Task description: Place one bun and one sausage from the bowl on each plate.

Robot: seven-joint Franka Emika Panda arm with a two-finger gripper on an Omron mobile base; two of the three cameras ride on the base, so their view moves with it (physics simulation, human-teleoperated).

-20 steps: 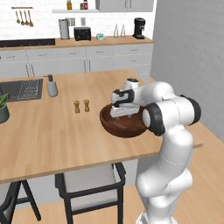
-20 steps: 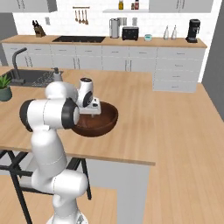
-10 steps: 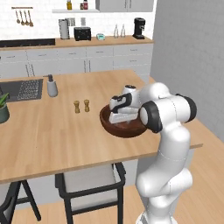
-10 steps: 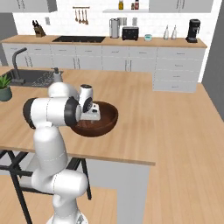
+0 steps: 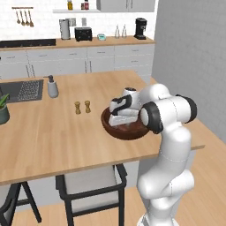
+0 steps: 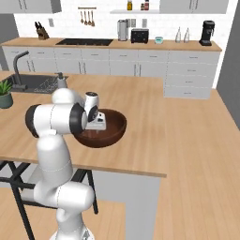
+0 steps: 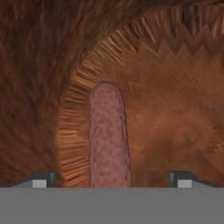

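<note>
The dark brown wooden bowl (image 5: 129, 132) (image 6: 116, 128) stands near the front right edge of the island counter. My gripper (image 5: 120, 118) (image 6: 96, 123) reaches down inside it. In the hand view a pinkish-brown sausage (image 7: 108, 135) lies lengthwise on the bowl's floor (image 7: 175, 113), directly between my two spread fingertips (image 7: 41, 178). My gripper (image 7: 111, 179) is open and holds nothing. The buns are hidden from view and the plates are out of view.
Salt and pepper shakers (image 5: 82, 107) stand left of the bowl. A soap dispenser (image 5: 52, 87), a sink (image 5: 22, 90) and a potted plant (image 5: 3, 110) sit at the counter's far left. A chair (image 5: 90, 185) is tucked under the front edge.
The hand has come down lower into the bowl. Its fingers have stayed spread.
</note>
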